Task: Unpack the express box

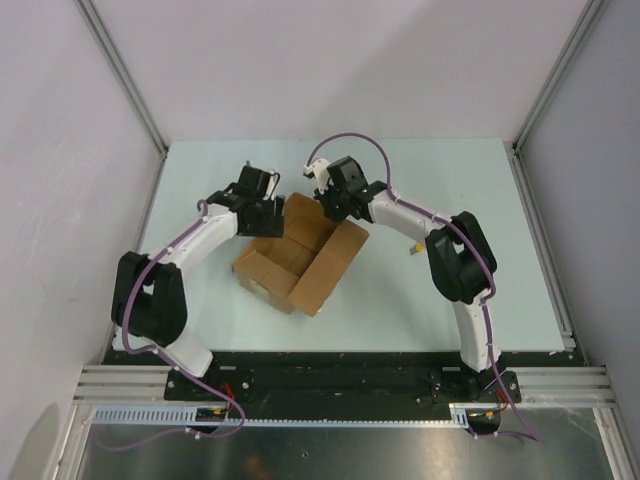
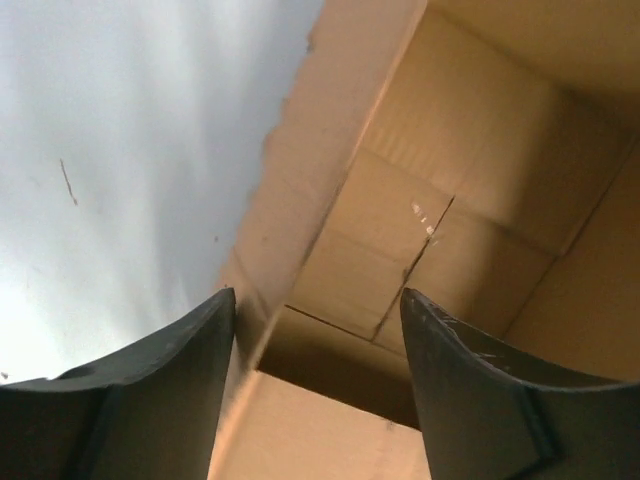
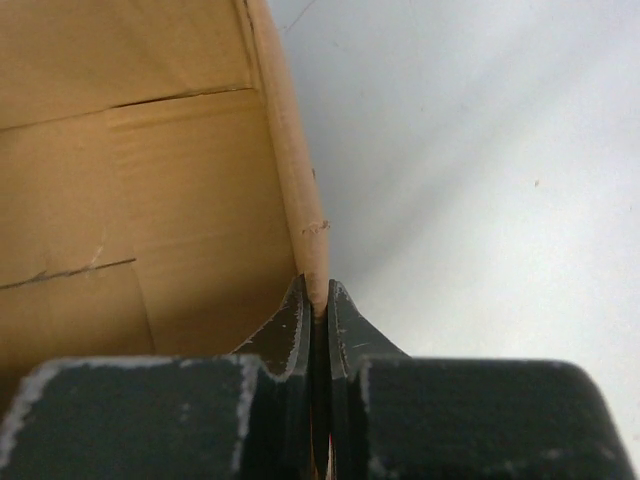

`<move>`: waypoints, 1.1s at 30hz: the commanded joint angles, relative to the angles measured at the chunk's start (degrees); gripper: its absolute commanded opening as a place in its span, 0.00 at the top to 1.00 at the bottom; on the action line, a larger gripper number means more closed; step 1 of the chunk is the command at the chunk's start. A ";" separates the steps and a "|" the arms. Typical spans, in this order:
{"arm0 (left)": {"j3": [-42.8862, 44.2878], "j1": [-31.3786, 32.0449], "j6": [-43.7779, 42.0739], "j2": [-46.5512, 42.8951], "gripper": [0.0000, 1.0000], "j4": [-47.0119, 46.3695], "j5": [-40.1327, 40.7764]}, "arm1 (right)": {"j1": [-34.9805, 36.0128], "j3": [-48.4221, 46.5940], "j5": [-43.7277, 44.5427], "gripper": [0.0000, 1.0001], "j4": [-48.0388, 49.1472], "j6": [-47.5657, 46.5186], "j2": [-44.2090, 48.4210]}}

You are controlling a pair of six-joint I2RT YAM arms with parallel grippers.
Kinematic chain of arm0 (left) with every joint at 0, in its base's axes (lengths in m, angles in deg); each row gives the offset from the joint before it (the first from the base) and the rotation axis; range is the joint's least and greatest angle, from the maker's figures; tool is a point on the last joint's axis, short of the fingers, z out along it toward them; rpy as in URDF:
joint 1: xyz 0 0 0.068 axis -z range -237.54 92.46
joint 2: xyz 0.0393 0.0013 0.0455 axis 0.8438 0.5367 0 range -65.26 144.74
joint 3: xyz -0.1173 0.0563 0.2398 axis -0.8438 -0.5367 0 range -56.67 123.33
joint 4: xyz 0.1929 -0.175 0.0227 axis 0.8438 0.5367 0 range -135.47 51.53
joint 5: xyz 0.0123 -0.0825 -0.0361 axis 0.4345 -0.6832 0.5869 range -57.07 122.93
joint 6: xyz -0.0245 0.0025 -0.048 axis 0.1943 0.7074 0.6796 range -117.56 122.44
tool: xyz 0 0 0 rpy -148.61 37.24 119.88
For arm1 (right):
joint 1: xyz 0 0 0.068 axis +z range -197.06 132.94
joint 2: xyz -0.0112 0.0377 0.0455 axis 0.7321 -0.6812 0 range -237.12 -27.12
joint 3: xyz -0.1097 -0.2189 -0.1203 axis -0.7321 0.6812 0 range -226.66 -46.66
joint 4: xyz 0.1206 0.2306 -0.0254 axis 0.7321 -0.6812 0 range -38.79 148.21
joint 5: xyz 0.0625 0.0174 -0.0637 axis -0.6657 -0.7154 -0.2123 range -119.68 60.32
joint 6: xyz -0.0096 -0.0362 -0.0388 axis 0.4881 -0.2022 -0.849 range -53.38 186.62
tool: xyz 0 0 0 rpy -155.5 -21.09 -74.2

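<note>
Between the right gripper (image 3: 318,292) jaws, pressed together, sits a thin cardboard edge of the express box (image 1: 300,262), the wall running straight away from the fingers. Left gripper (image 2: 318,300) jaws are spread, straddling another rim edge, not clamping. Box lies open mid-table (image 1: 420,310), set diagonally. No readable label or writing.

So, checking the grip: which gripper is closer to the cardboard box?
Right. The right gripper is clamped on the cardboard box rim; the left gripper stands open astride another edge.
</note>
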 commanded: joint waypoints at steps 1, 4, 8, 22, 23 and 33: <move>4.35 0.67 5.17 -5.51 0.26 -2.83 3.31 | 2.53 2.46 12.53 1.00 1.54 13.41 7.25; 4.27 0.67 7.37 -8.14 0.16 -2.57 6.92 | 3.93 4.66 20.94 1.00 -0.04 22.98 10.32; 2.43 0.67 10.10 -10.87 0.12 -2.48 13.77 | 5.43 7.20 31.53 1.00 -3.72 34.93 13.23; 0.13 0.84 13.28 -5.79 0.07 -2.13 17.31 | 11.32 10.90 45.61 1.00 -9.89 53.68 12.45; 0.48 0.85 12.75 -4.65 0.07 -2.04 17.13 | 11.67 10.81 45.52 1.00 -9.97 54.03 12.18; 5.67 2.86 6.33 6.52 0.02 -2.13 25.56 | 10.62 10.81 43.42 1.00 -11.12 57.46 9.98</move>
